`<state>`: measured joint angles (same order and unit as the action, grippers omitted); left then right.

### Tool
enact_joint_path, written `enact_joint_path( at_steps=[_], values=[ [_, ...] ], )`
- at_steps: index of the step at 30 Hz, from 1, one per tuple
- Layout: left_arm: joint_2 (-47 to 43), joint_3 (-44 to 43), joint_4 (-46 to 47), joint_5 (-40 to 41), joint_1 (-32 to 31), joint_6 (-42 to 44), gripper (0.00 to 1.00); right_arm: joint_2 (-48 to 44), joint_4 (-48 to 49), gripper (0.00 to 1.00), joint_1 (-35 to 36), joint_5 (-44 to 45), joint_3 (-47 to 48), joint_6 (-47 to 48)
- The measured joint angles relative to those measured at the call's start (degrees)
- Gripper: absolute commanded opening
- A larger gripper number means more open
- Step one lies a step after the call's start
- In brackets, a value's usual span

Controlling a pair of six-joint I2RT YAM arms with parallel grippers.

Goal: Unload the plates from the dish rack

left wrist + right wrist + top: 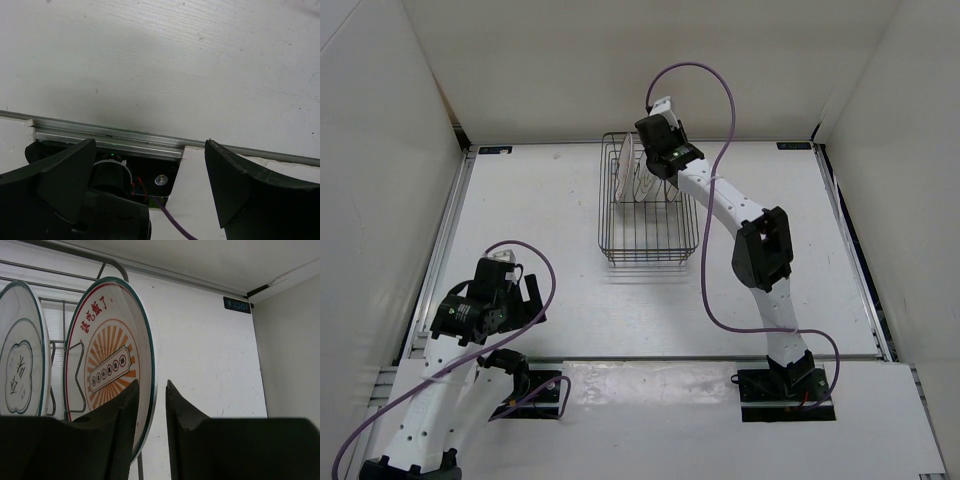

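The dark wire dish rack [648,215] stands at the table's back centre, with plates [624,166] upright on edge at its far end. In the right wrist view, the plate with the orange-brown sunburst centre [107,340] stands nearest, and a plate with a grey motif [22,370] stands left of it. A third plate cannot be made out. My right gripper [152,385] straddles the orange plate's rim. One finger lies over its face, and the other is behind it with a thin gap, so the jaws are narrowly open. My left gripper [150,150] is open, empty and low near its base [525,298].
The rack's wire prongs [80,375] rise behind the plates. White enclosure walls [620,60] close in at the back and sides. An aluminium rail [150,137] runs along the table's near edge, above the left arm's base plate [165,177] and purple cable [172,222].
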<state>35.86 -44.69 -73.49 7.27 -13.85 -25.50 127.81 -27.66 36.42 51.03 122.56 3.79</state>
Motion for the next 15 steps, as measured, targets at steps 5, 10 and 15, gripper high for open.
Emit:
enact_joint_path(
  at_steps=[5,10,15],
  values=[
    [0.00,0.00,0.00,-0.26,0.24,0.00,1.00,0.20,0.66,0.20,0.00,1.31,0.00,0.33],
    [0.00,0.00,0.00,-0.37,0.24,0.00,1.00,0.50,0.92,0.06,0.00,1.86,0.00,-0.39],
    [0.00,0.00,0.00,-0.57,0.26,0.00,1.00,0.81,1.86,0.00,0.13,3.21,0.00,-1.07]
  ],
)
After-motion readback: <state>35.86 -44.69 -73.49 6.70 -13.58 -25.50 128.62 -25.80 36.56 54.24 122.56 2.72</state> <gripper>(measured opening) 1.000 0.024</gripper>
